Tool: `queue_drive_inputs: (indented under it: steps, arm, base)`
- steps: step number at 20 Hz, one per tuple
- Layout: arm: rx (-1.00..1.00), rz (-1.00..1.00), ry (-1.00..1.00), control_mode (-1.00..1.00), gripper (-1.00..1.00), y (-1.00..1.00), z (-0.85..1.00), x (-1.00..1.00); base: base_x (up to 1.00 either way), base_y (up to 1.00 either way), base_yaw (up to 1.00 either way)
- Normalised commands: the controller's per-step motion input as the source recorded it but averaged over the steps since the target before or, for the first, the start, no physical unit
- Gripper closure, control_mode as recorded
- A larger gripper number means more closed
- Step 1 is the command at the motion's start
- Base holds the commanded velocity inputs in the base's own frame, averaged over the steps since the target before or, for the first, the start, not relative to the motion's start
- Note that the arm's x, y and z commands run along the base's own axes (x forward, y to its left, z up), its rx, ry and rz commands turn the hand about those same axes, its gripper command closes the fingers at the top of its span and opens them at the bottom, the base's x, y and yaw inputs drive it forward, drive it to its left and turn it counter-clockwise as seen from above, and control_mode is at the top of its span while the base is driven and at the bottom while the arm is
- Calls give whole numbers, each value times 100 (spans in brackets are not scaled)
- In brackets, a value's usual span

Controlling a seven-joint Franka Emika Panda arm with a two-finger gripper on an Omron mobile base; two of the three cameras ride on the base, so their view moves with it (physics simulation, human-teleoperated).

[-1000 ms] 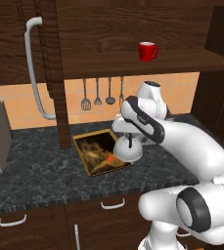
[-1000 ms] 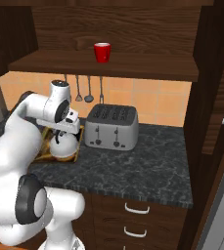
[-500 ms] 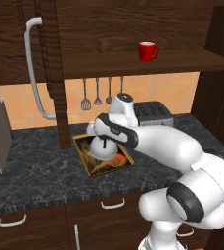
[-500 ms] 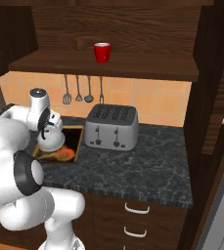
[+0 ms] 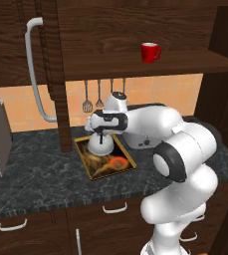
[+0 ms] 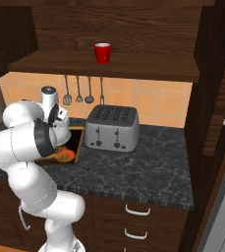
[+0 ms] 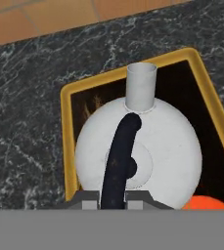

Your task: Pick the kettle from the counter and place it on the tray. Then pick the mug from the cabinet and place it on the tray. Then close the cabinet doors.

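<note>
Directly beneath the two-finger gripper (image 7: 113, 197), the squat silver-white kettle (image 5: 99, 143) hung over the far end of the yellow-rimmed tray (image 5: 131, 158), its thin dark handle (image 7: 119, 156) clamped between the jaws. Whether its base touched the tray couldn't be told; the next move looked straight down.

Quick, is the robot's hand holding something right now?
End effector: closed on the kettle's dark handle, over the tray.
</note>
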Motion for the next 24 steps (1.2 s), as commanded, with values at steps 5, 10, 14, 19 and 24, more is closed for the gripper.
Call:
queue_drive_inputs:
  steps: [5,10,14,19,24]
  arm:
    - [0,0,0,-100,100,4,-41,37]
    - [0,0,0,-100,100,6,-36,47]
    - [0,0,0,-100,100,14,-38,38]
    - [-1,0,0,-100,-100,1,-9,2]
    - [0,0,-6,-100,-100,0,13,-17]
  base:
    - [0,0,0]
    - [0,0,0]
    - [0,0,0]
    - [0,0,0]
    - [0,0,0]
